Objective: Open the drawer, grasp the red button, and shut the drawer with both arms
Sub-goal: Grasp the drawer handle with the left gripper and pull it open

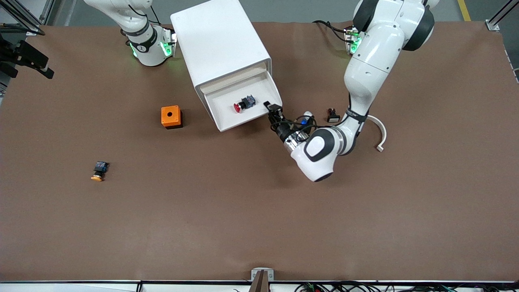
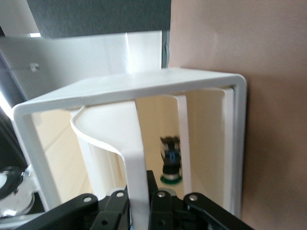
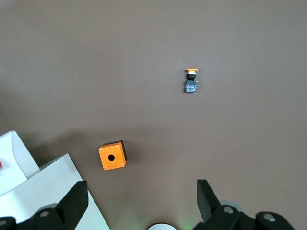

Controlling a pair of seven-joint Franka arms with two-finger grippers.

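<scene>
Pinching drawer (image 1: pixel 243 106) front mid-frame with left gripper (image 1: pixel 272 112), exposing button (image 1: pixel 242 104); right gripper (image 3: pixel 144 203) spread, waiting upper left

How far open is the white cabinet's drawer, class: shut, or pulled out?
Pulled out. The drawer sticks out of the cabinet, baring the red button inside; the left end effector grips its front edge.

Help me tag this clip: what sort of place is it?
Probably a robotics lab bench: two arms fixed to a brown-covered table, aluminium framing at its corners, cables along the edge, and test parts like a white cabinet.
</scene>
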